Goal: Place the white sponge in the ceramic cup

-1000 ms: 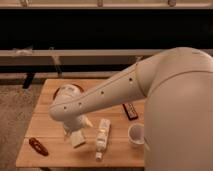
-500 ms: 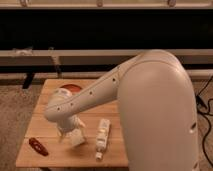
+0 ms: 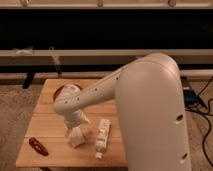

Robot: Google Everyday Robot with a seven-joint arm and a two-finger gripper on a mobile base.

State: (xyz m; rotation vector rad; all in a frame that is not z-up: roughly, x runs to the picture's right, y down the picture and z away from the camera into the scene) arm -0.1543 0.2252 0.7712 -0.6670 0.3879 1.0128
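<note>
The white sponge (image 3: 77, 140) lies on the wooden table (image 3: 50, 120), near the front edge and left of centre. It is a squat block, and its long axis cannot be told from here. The gripper (image 3: 75, 131) hangs right over it, jaws spread wide — released, not clenched. Just to the right lies a white tube (image 3: 102, 135), lengthwise front to back. A red object (image 3: 37, 146) sits at the front left; an orange-red bowl (image 3: 64, 90) peeks out behind the arm.
</note>
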